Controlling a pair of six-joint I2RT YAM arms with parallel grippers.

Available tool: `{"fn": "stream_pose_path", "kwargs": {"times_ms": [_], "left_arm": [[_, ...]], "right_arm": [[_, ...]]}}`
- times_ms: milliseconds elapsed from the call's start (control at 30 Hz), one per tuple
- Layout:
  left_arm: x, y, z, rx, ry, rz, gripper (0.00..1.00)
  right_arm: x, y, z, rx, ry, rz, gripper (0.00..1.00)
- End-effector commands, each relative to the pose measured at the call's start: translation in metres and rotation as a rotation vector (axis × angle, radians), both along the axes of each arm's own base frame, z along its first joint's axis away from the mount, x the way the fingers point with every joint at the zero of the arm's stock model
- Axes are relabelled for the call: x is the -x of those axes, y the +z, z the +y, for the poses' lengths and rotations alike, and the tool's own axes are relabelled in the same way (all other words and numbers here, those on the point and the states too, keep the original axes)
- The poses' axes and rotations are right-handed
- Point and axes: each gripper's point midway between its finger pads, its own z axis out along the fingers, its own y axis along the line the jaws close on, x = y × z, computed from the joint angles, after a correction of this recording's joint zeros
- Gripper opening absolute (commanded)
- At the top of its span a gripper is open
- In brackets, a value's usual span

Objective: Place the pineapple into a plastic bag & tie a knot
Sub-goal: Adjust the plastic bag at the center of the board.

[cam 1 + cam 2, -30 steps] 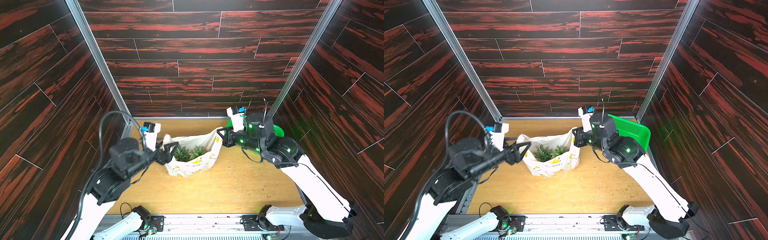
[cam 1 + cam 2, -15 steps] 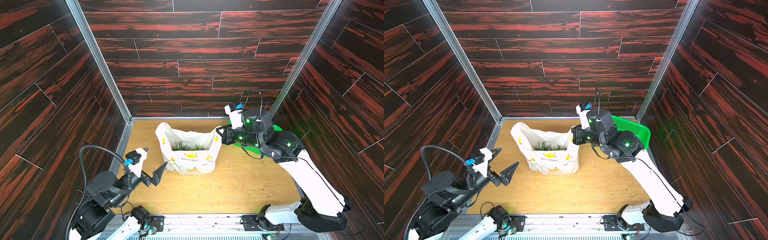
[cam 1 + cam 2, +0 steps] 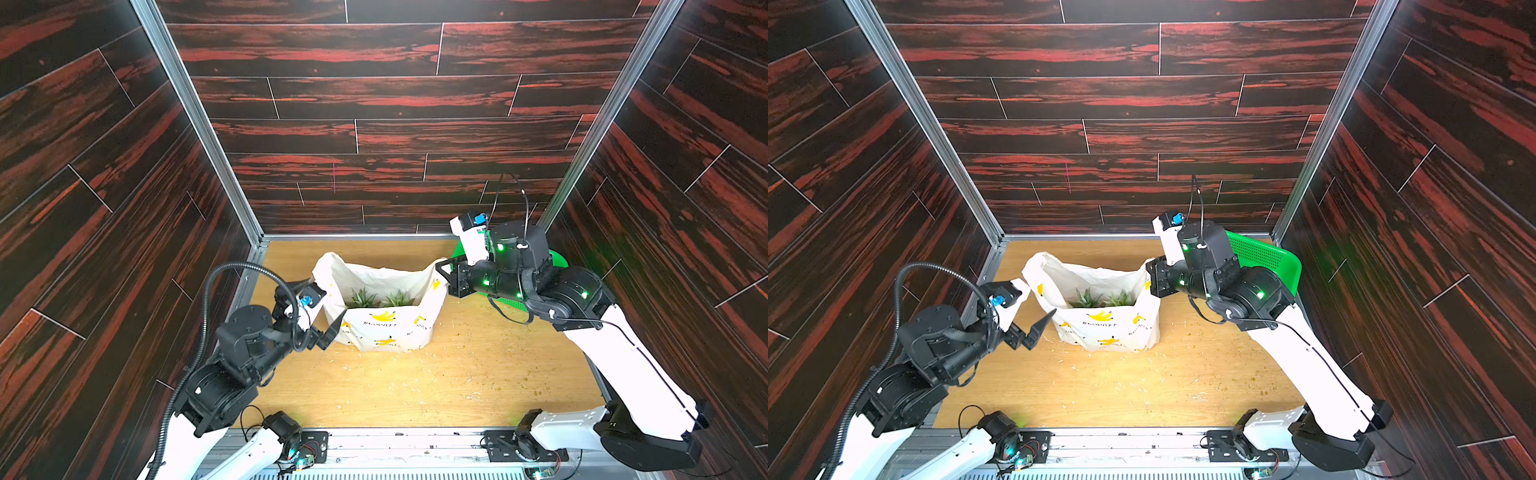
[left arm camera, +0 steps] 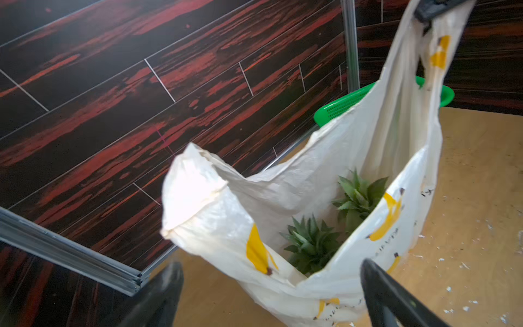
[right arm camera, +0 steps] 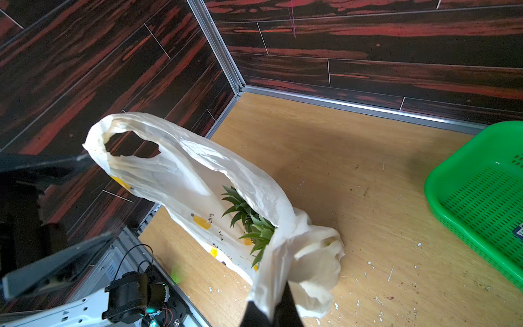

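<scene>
Between the left jaws and the right jaws, the plastic bag [image 3: 386, 324] stands on the worktop [image 3: 415, 386] with its mouth open upward. It is white and printed with yellow bananas and black lettering.

Right jaws: closed on one handle loop [image 4: 410, 70], which runs taut from that end of the bag up to them. The right wrist view shows the white plastic pinched between the closed tips.

Left jaws: spread wide and holding nothing. The free handle loop [image 5: 127, 144] stands upright just beside them, and the near end of the bag [image 4: 283, 283] lies just ahead of the gap between them. In both top views one tip overlaps the bag's side; whether it touches cannot be told.

Of the pineapple [image 4: 311, 243], only two green leafy crowns show. They sit inside the bag below its rim, one nearer the left jaws and the other [image 4: 359, 195] nearer the right jaws. The bag's wall hides the rest of the fruit.

A green perforated basket [image 3: 1262, 253] lies behind the right jaws, on the side away from the bag and partly under the right arm [image 3: 1308, 365]. Pale crumbs [image 3: 469, 395] lie scattered over the worktop, around the bag's base and in front of it.
</scene>
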Motion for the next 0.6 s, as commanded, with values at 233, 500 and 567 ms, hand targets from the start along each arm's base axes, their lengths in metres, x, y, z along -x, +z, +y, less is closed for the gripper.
{"fn": "stream_pose_path", "kwargs": {"times_ms": [233, 500, 567], "left_arm": [[-0.015, 0.025, -0.017, 0.121, -0.1, 0.004, 0.99], [-0.042, 0.032, -0.025, 0.147, -0.14, 0.05, 0.74], [-0.05, 0.031, -0.024, 0.138, -0.118, 0.06, 0.55]], "right_arm": [[0.001, 0.009, -0.017, -0.014, -0.022, -0.037, 0.0], [-0.001, 0.009, -0.016, -0.012, -0.025, -0.039, 0.0], [-0.002, 0.01, -0.017, -0.012, -0.03, -0.041, 0.0]]}}
